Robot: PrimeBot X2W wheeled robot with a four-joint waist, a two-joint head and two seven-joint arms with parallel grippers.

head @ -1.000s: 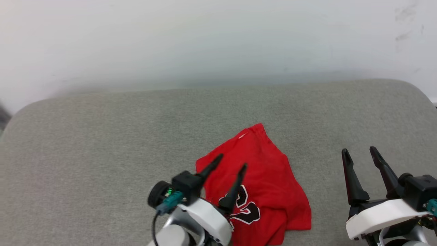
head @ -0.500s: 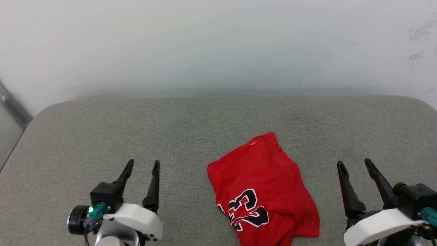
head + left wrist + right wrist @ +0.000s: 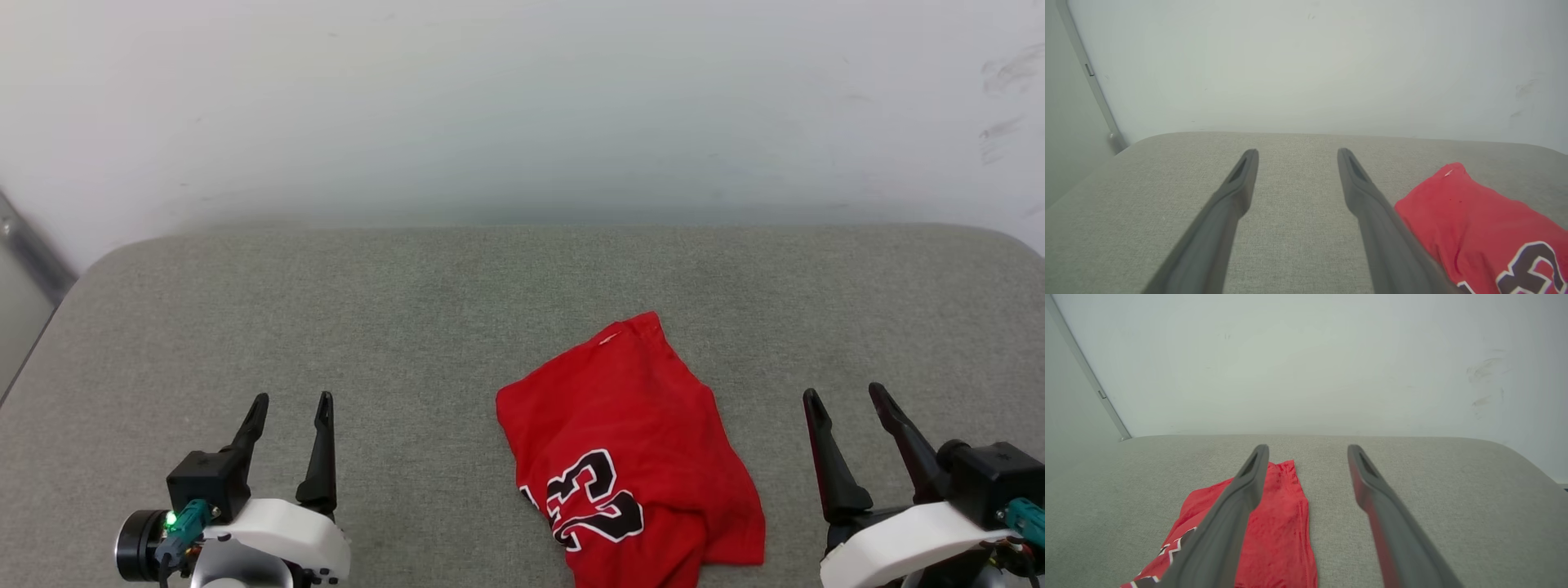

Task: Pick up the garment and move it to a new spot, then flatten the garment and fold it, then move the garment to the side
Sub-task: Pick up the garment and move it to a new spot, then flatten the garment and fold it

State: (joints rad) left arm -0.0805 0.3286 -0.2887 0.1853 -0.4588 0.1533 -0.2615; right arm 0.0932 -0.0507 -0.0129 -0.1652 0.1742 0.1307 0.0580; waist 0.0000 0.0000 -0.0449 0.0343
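Garment [image 3: 633,457] lies as a compact, roughly folded red bundle on the grey cushion [image 3: 408,327], toward the near edge and a little right of centre, with the black, white-outlined "23" facing up on its nearer part. My left pincer [image 3: 293,398] hangs at my lower left, jaws spread wide with nothing between them, well apart from the cloth. My right pincer [image 3: 842,390] sits at my lower right, likewise spread wide and empty, near the bundle's right edge but clear of it. A pale wall [image 3: 490,106] rises behind the cushion.
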